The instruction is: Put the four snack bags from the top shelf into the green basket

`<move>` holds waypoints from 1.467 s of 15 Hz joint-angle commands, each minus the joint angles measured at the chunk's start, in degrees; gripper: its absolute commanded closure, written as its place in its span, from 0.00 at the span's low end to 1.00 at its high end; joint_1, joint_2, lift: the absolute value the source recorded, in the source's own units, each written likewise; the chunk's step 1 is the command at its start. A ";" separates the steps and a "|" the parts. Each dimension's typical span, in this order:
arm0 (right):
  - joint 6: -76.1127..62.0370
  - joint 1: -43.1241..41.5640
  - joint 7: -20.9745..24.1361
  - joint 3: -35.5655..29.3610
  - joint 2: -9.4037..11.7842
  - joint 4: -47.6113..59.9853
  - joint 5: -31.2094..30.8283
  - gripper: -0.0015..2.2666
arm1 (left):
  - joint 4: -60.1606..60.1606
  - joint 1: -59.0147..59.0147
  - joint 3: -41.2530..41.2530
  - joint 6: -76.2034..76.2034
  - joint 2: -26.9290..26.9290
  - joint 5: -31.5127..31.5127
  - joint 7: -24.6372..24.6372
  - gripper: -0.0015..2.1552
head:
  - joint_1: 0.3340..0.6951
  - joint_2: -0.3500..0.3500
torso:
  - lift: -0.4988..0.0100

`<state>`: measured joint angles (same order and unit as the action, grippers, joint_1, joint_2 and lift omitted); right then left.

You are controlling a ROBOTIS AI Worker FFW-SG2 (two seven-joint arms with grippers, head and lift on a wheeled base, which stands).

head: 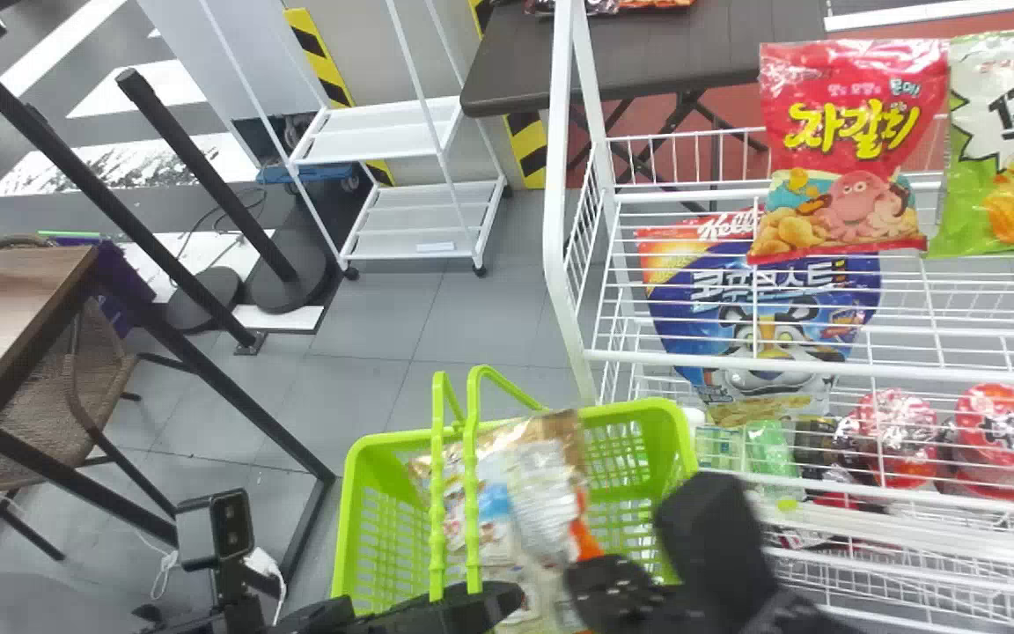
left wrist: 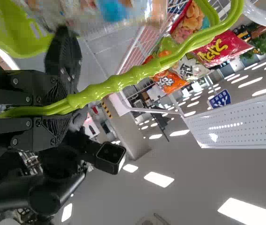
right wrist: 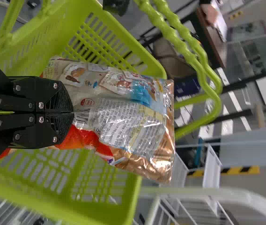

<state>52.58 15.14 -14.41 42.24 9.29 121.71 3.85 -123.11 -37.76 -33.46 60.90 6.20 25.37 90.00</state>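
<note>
At the head view's bottom edge, my left gripper (head: pixel 476 606) is at the handle of the green basket (head: pixel 681 440). In the left wrist view that gripper (left wrist: pixel 70 106) is shut on the green handle (left wrist: pixel 137 75). My right gripper (head: pixel 579 581) is over the basket, by a brown and silver snack bag (head: pixel 533 493). The right wrist view shows this gripper (right wrist: pixel 71 111) pinching one end of the snack bag (right wrist: pixel 128 117), which lies across the basket's opening. On the top shelf are a red snack bag (head: pixel 855 150) and a white and green snack bag (head: pixel 1013 150).
The white wire rack (head: pixel 564 176) stands right of the basket. A blue bag (head: pixel 758 308) and red packages (head: pixel 894 436) are on its lower levels. Behind are a dark table (head: pixel 648 53) and a white shelf cart (head: pixel 419 220); a brown desk (head: pixel 14 326) is at the left.
</note>
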 commanded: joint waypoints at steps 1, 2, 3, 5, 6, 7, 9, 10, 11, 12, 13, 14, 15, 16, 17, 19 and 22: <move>-3.57 -6.17 -0.09 3.55 -4.01 -11.14 1.77 0.99 | -0.02 -0.29 0.23 0.06 0.04 0.03 0.57 1.00 | 1.00 1.00 | 0.98; -5.86 -8.98 0.00 4.69 -4.81 -15.18 4.23 0.91 | -0.02 -0.38 0.50 0.06 0.13 0.11 0.57 1.00 | 1.00 1.00 | 0.98; -7.26 -11.09 -0.09 4.95 -5.24 -18.17 6.34 0.58 | -0.02 -0.38 0.50 0.06 0.13 0.11 0.57 1.00 | 1.00 1.00 | 0.98; -9.90 -12.06 -1.67 5.04 -4.98 -19.84 7.31 0.00 | 0.16 -0.56 0.41 -0.12 0.21 0.11 0.57 1.00 | 1.00 1.00 | 0.98; -10.08 -11.18 -2.64 4.34 -3.75 -18.00 7.40 0.00 | 0.16 -0.56 0.32 -0.12 0.21 0.11 0.57 1.00 | 1.00 1.00 | 0.98; -9.90 -9.51 -3.43 2.76 -2.43 -14.57 7.49 0.02 | 0.24 -0.47 0.23 -0.12 0.21 0.03 0.57 1.00 | 1.00 1.00 | 0.98; -2.52 -5.03 -7.38 -3.57 0.73 -3.67 7.49 0.02 | 0.24 -0.47 0.23 -0.12 0.30 0.03 0.57 1.00 | 1.00 1.00 | 0.98; -0.41 -2.66 -7.82 -7.09 2.58 1.52 7.31 0.02 | 0.24 -0.47 0.23 -0.12 0.30 0.03 0.57 1.00 | 1.00 1.00 | 0.98; -0.94 0.51 -7.82 -11.66 4.25 6.44 6.43 0.02 | 0.24 -0.47 0.15 -0.12 0.39 0.03 0.57 1.00 | 1.00 1.00 | 0.98; -1.81 2.88 -7.82 -17.19 4.25 9.16 5.64 0.02 | 0.24 -0.38 0.06 -0.12 0.48 0.03 0.57 1.00 | 1.00 1.00 | 0.98; -3.22 3.58 -7.21 -21.06 4.07 10.66 4.94 0.02 | 0.16 -0.38 -0.03 -0.12 0.48 0.03 0.57 1.00 | 1.00 1.00 | 0.98; -4.98 3.58 -6.24 -25.02 3.54 10.92 4.15 0.02 | 0.16 -0.29 0.06 -0.12 0.48 0.03 0.57 1.00 | 1.00 1.00 | 0.98; -5.51 2.62 -5.54 -28.01 2.31 10.48 3.00 0.02 | 0.24 -0.20 0.06 -0.12 0.48 -0.06 0.57 1.00 | 1.00 1.00 | 0.98; -5.86 1.04 -5.19 -29.76 1.00 9.34 0.63 0.02 | 0.24 -0.20 0.15 -0.12 0.48 -0.06 0.57 1.00 | 1.00 1.00 | 0.98; -8.32 -1.34 -4.75 -31.08 -0.59 6.53 -2.09 0.02 | 0.24 -0.20 0.15 -0.12 0.48 -0.06 0.57 1.00 | 1.00 1.00 | 0.98; -9.55 -7.31 -2.81 -32.22 -1.55 -0.86 -3.68 0.02 | 0.42 -0.20 0.15 -0.12 0.48 -0.06 0.57 1.00 | 1.00 0.91 | 0.98; -15.53 -16.45 0.44 -31.70 -2.34 -15.54 -3.50 0.02 | 0.51 -0.20 0.15 0.06 0.48 -0.06 0.57 1.00 | 1.00 0.76 | 0.98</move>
<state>40.10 3.19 -14.41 10.25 7.54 113.59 0.19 -122.65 -38.01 -33.31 60.80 6.68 25.31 90.00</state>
